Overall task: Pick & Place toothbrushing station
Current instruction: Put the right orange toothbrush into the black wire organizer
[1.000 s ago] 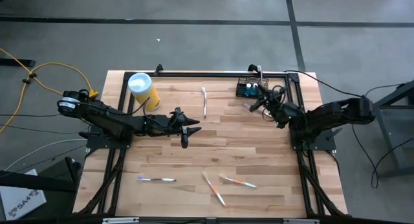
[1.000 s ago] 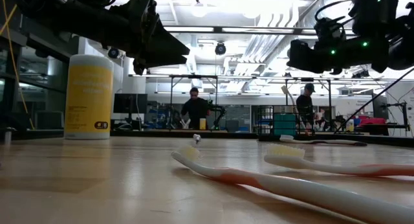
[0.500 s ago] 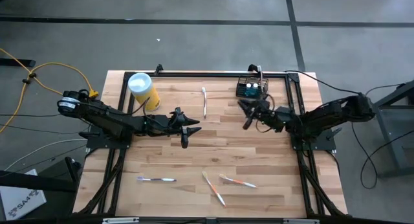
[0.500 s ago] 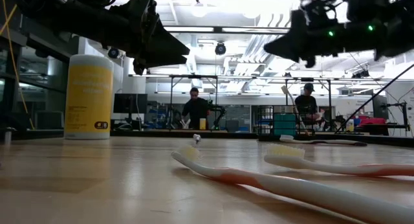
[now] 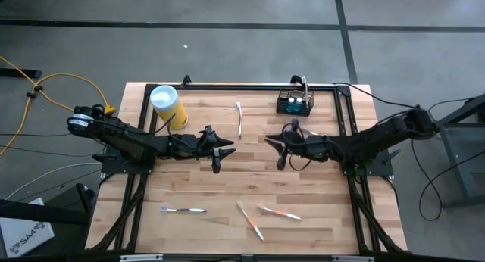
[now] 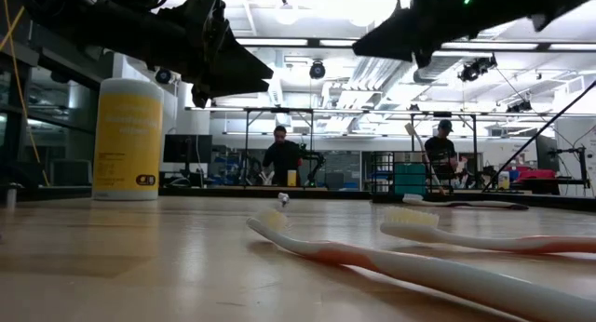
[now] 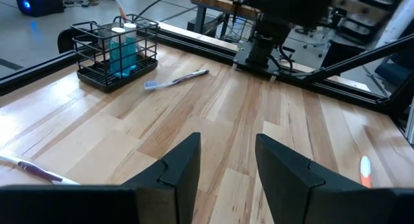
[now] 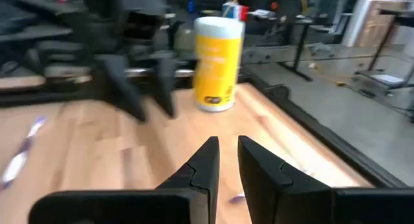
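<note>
The toothbrushing station, a small black wire basket [image 5: 294, 103] holding a blue item, stands on its base at the table's far right; the left wrist view also shows the basket [image 7: 115, 52]. My right gripper [image 5: 276, 148] hovers above the table's middle, left of and nearer than the basket, pointing toward the left arm; its fingers [image 8: 228, 160] stand a narrow gap apart with nothing between them. My left gripper [image 5: 220, 150] hangs open over the middle-left, facing the right one, its fingers [image 7: 226, 166] empty.
A yellow canister [image 5: 168, 104] with a white lid stands at the far left. One toothbrush [image 5: 239, 118] lies at the far middle, left of the basket; several more lie near the front edge, among them one at the left [image 5: 182, 210] and one with orange [image 5: 279, 212]. People work in the room behind.
My right gripper has left the spot beside the basket and swung toward the table's middle and the left arm, rising a little. It has turned from pointing toward the basket to pointing toward the left arm. The basket has stayed where it was.
</note>
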You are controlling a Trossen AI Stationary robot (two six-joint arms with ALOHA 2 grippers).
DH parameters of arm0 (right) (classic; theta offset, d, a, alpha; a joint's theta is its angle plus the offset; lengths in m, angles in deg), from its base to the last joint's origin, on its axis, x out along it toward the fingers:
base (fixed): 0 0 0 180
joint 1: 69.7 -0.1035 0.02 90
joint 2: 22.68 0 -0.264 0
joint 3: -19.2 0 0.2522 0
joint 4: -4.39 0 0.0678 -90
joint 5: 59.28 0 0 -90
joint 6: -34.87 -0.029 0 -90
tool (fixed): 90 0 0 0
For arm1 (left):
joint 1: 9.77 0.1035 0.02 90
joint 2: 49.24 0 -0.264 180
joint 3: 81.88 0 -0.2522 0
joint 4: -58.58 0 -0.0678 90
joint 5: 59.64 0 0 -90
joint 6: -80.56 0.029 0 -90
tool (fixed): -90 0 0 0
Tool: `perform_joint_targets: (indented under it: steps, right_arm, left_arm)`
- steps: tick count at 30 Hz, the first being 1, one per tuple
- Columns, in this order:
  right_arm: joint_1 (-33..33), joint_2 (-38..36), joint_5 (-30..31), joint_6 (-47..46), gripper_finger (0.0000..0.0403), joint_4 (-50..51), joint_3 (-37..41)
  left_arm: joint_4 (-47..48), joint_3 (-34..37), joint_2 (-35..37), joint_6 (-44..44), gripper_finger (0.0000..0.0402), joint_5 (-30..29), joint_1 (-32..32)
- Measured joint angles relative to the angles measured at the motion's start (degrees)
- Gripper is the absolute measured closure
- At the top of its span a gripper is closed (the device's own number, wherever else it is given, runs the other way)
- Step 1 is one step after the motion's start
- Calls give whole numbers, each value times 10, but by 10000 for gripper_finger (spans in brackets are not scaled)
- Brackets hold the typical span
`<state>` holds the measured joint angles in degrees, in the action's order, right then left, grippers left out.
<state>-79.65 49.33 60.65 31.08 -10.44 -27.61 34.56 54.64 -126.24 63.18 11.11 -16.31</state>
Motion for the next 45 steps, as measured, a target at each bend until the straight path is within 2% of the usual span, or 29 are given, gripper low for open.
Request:
perform_joint_targets:
  steps: [10,23,32,38,45]
  right_arm:
    - [-91,0,2,-134,353,291,-96]
    - [-232,0,-3,-215,354,359,-111]
    - [-303,29,1,-260,370,361,-129]
    - [-329,85,-3,-279,366,444,-222]
    - [-333,180,-19,-394,362,617,-335]
  left_arm:
    - [0,0,0,-1,260,0,0]
    - [0,0,0,-3,260,2,0]
    - [1,0,0,-40,260,45,0]
    - [2,0,0,-41,260,45,0]
    - [2,0,0,-41,260,45,0]
